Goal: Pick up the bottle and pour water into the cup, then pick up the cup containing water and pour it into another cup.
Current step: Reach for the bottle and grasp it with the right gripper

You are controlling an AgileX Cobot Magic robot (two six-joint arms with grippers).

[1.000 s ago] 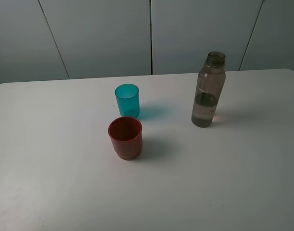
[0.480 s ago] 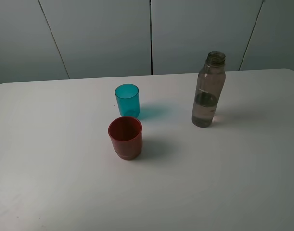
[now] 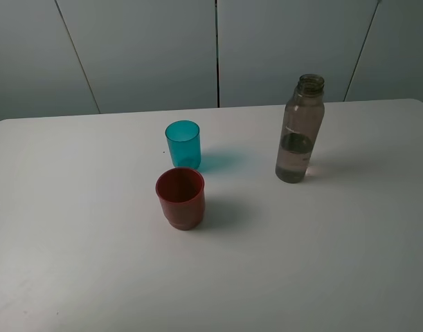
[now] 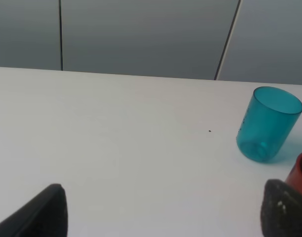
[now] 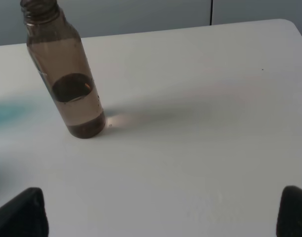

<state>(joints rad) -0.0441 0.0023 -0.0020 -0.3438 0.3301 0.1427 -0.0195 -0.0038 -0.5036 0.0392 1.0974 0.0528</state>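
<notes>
nothing grabbed yet, bottle pickup comes first

white desk [image 3: 336, 263] carries everything. bottle [image 3: 300, 131] stands upright on the right, uncapped and part full. red cup [image 3: 181, 198] sits just in front of the teal cup [image 3: 183, 144]. left tool [image 4: 163, 212] and right tool [image 5: 160, 212] are both released and empty. i'd say the right one must close in on the bottle's body next.

Nothing changes: the bottle [image 3: 300, 135], the cup [image 3: 183, 144] and another cup [image 3: 181, 197] sit just where they were a moment ago.

Showing no readable text.
Bearing only a dark patch [image 5: 73, 88] on the bottle [image 5: 62, 57], too blurred for making out any letters.
</notes>
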